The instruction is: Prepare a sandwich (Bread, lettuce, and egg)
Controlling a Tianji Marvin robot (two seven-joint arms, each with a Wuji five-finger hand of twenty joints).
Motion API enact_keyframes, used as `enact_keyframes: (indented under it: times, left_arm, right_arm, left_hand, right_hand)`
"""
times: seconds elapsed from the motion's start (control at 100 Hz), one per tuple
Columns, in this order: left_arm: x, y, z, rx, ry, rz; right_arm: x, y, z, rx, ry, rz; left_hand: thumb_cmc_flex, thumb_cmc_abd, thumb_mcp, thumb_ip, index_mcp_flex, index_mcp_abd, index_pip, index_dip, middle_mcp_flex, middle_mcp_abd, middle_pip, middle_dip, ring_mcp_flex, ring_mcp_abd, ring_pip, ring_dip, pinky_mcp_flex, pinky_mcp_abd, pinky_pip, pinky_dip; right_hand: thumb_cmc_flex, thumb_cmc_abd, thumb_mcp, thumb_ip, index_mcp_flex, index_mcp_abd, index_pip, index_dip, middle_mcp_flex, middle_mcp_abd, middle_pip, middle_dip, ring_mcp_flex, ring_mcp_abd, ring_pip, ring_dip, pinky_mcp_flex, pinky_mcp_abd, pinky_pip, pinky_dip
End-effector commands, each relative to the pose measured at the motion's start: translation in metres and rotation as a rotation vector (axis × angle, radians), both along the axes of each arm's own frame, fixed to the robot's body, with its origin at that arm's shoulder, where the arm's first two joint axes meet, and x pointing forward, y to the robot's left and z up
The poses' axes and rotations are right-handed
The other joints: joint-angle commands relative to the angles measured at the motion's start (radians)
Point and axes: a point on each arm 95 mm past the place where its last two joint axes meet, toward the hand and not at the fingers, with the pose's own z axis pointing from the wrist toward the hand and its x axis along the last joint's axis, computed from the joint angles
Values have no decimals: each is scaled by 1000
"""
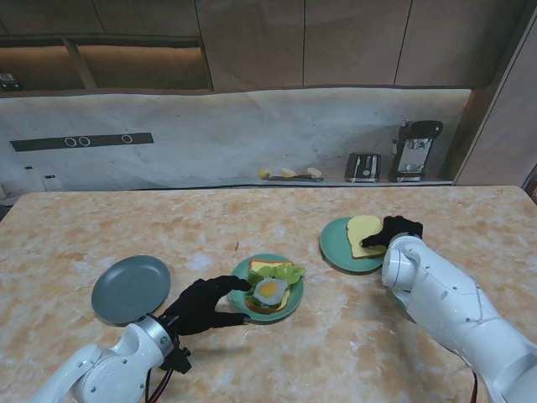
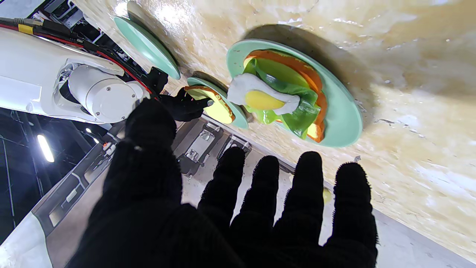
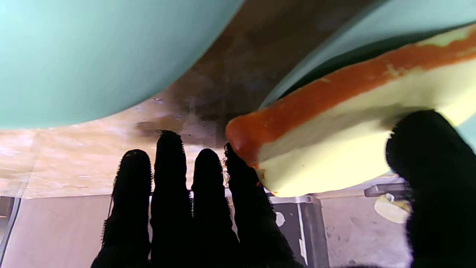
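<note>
A green plate (image 1: 294, 304) in the middle holds a bread slice (image 1: 262, 268) topped with lettuce (image 1: 288, 273) and a fried egg (image 1: 269, 290); the left wrist view shows the egg (image 2: 260, 98) lying on the lettuce (image 2: 297, 115). My left hand (image 1: 205, 304) rests open just left of that plate, fingers spread toward its rim, holding nothing. On a second green plate (image 1: 336, 249) to the right lies another bread slice (image 1: 362, 235). My right hand (image 1: 394, 230) grips this slice (image 3: 334, 149), with the thumb (image 3: 427, 156) on its face and the fingers (image 3: 241, 175) at its crust edge.
A grey plate (image 1: 130, 288) sits at the left, nearer to me. A third green plate (image 3: 93, 56) lies mostly hidden under my right forearm. A toaster (image 1: 362, 166) and a coffee machine (image 1: 415, 149) stand on the back counter.
</note>
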Motion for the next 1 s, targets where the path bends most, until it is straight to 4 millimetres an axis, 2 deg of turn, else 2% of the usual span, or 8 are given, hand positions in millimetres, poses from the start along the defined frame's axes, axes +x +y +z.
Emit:
enact_keyframes:
  times: [0.0, 0.14, 0.36, 0.62, 0.87, 0.94, 0.99]
  left_arm:
    - [-2, 0, -4, 6, 20, -6]
    - [-2, 1, -4, 7, 22, -4]
    - [-2, 2, -4, 11, 17, 0]
    - [-1, 3, -3, 17, 11, 5]
    - [0, 5, -3, 26, 8, 9]
    - [1, 6, -2, 30, 5, 10]
    - [1, 7, -2, 32, 4, 11]
  right_arm:
    - [-2, 8, -5, 8, 14, 11]
    - [-1, 9, -5, 5, -5, 18]
    - [1, 10, -1, -3, -37, 27]
    - [1, 11, 4, -9, -55, 39]
    - [3, 13, 5, -4, -70, 46]
    - [4, 14, 5, -4, -75, 50]
    - [4, 15, 5, -5, -76, 52]
  left_hand:
    - [11, 38, -16, 4, 11, -16, -4, 12, 21, -21, 3, 6, 13, -8, 3, 9, -5, 1, 11, 20]
    - [11, 38, -17, 3, 12, -16, -4, 12, 21, -21, 3, 6, 14, -6, 4, 9, -4, 2, 12, 21]
    - [14, 36, -16, 4, 12, -14, -3, 11, 21, -19, 3, 5, 14, -6, 4, 9, -4, 2, 12, 21]
    - [17, 34, -16, 4, 11, -16, -3, 10, 21, -21, 3, 5, 16, -6, 5, 9, -3, 2, 13, 21]
    - [24, 29, -15, 5, 11, -15, -2, 10, 17, -22, 3, 5, 16, -6, 5, 9, -2, 3, 14, 22]
    - [26, 27, -15, 5, 12, -15, 0, 10, 19, -23, 4, 5, 17, -8, 5, 9, -2, 3, 14, 22]
    - [27, 26, -14, 5, 11, -16, 0, 10, 16, -24, 3, 5, 15, -7, 4, 9, -2, 3, 14, 22]
  right_hand:
    - [25, -18, -22, -9, 12, -38, 48, 37, 11, -12, 28, -662, 21, -13, 17, 16, 8, -2, 26, 25]
    - [86, -20, -55, -8, 43, -83, 134, 119, 32, -27, 60, -650, 53, -23, 45, 21, 41, 8, 44, 34]
    - [178, -22, -105, -13, 81, -125, 223, 221, 59, -48, 120, -606, 88, -32, 114, 51, 88, -16, 113, 69]
    - [260, -34, -133, -22, 105, -146, 269, 260, 64, -59, 149, -578, 98, -37, 145, 66, 97, -30, 141, 85]
    - [399, -86, -140, -42, 175, -173, 362, 325, 101, -80, 197, -533, 136, -45, 200, 96, 125, -40, 157, 94]
    - [445, -114, -125, -52, 207, -176, 393, 343, 110, -86, 208, -522, 150, -51, 213, 103, 138, -45, 164, 96]
    - [477, -135, -106, -96, 216, -180, 419, 314, 117, -91, 212, -510, 161, -57, 218, 106, 148, -48, 166, 96]
